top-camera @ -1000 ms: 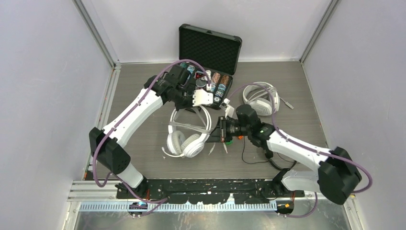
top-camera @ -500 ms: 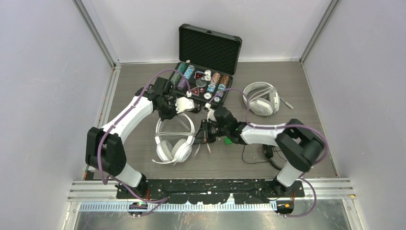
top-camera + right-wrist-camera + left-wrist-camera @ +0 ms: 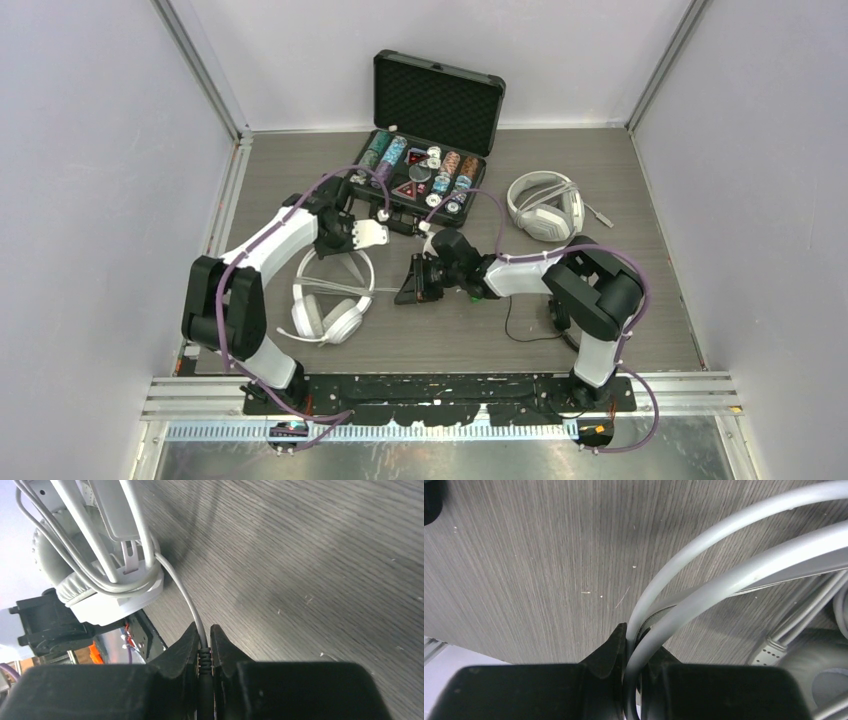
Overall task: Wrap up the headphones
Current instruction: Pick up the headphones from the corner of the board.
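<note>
1. Left wrist view: the white headset (image 3: 749, 574) runs its band off the right edge, and an ear cup (image 3: 819, 677) is cropped at the corner.
2. Right wrist view: the cable (image 3: 185, 595) vanishes between the fingers of the right end effector (image 3: 202, 636).
3. Top view: the black headset (image 3: 561, 322) lies mostly behind the right arm (image 3: 600, 285). What the case (image 3: 437, 100) holds is mostly poker chips.

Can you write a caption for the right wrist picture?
Right gripper pinching the cable of the white headphones over the table.

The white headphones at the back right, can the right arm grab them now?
Probably not yet. The right hand is shut on the cable of the nearer headphones and must let go first. Nothing else seems to block the back headphones.
</note>
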`<state>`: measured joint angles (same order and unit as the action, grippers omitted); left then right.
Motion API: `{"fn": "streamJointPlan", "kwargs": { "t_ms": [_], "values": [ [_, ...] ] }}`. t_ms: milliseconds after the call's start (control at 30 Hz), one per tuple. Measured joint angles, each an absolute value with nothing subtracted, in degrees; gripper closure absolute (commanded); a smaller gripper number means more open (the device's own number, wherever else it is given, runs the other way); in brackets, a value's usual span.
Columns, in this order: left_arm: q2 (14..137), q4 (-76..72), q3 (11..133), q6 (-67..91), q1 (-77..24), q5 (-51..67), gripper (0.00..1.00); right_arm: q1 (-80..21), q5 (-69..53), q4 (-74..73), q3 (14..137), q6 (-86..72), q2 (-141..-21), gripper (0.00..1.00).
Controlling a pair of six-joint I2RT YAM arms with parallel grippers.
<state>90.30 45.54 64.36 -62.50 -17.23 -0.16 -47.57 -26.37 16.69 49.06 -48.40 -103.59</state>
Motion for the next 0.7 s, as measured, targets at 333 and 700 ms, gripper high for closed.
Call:
{"fn": "streamJointPlan", "kwargs": {
  "t_ms": [333,700],
  "values": [
    [91.0,44.8,63.5,-63.1,-17.2,-2.2,0.70,-47.6,-25.3,16.7,49.4,-47.3,-107.5,0.88],
    [94.6,45.8,66.5,-63.0,-17.0,-4.9,0.33,-47.7,-25.6,19.5,50.7,-49.3,-110.0,0.87]
  ]
}}
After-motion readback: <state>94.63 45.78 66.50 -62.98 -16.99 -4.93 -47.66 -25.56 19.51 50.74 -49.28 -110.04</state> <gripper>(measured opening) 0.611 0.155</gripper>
